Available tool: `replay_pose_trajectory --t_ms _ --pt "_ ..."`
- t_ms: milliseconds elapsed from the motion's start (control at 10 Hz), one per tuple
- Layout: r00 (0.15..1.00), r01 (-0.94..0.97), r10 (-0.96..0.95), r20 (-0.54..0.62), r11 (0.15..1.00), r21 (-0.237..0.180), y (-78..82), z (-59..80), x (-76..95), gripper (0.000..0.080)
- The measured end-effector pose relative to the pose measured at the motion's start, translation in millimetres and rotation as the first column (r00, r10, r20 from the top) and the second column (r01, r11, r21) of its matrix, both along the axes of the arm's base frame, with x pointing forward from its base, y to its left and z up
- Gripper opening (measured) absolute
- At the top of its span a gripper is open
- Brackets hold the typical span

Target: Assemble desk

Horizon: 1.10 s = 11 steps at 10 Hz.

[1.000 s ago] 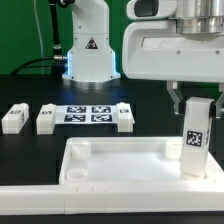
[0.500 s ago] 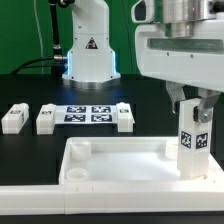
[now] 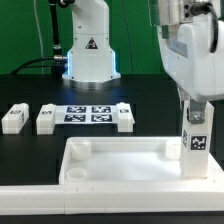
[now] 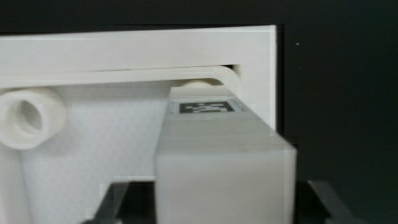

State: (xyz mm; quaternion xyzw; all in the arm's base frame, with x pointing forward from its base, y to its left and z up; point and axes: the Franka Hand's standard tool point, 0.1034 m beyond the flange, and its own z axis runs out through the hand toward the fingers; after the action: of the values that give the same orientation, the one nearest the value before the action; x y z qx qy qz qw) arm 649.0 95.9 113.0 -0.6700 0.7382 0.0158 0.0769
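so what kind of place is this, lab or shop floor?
Most likely a robotics lab bench: a black table with a marker board, a robot arm's base behind it, and tagged white parts, such as the leg the gripper holds at a corner of the desk top.

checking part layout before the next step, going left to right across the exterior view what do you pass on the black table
first loose leg → second loose leg → marker board → third loose leg → held leg in the gripper. The desk top spans most of the width, so it is left out.
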Motion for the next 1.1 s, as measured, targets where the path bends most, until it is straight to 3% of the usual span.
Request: replay_pose_trajectory --t_ms 100,200,300,500,800,900,1100 --pt "1.0 -0.02 0.02 0.002 1.0 -0.002 0.2 -0.1 0.0 0.0351" --pt "0.997 -0.072 0.072 0.008 0.997 -0.008 0.2 -0.2 -0.2 0.0533" --pt "0.975 -0.221 0.221 -0.008 0.974 -0.047 0.9 -0.7 -1.8 0.0617" --pt "0.887 -0.459 0.461 0.0 0.882 -0.104 8.3 -1.2 5.2 0.0642" --pt "0.785 -0.615 0.62 0.002 0.779 -0.123 6.8 -1.3 5.4 0.0648" --pt "0.685 -0.722 0.729 -0.006 0.677 -0.14 5.8 -1.6 5.0 0.0649" --pt "0.376 -0.918 0.925 -0.06 0.362 -0.161 5.8 -3.7 6.2 0.0649"
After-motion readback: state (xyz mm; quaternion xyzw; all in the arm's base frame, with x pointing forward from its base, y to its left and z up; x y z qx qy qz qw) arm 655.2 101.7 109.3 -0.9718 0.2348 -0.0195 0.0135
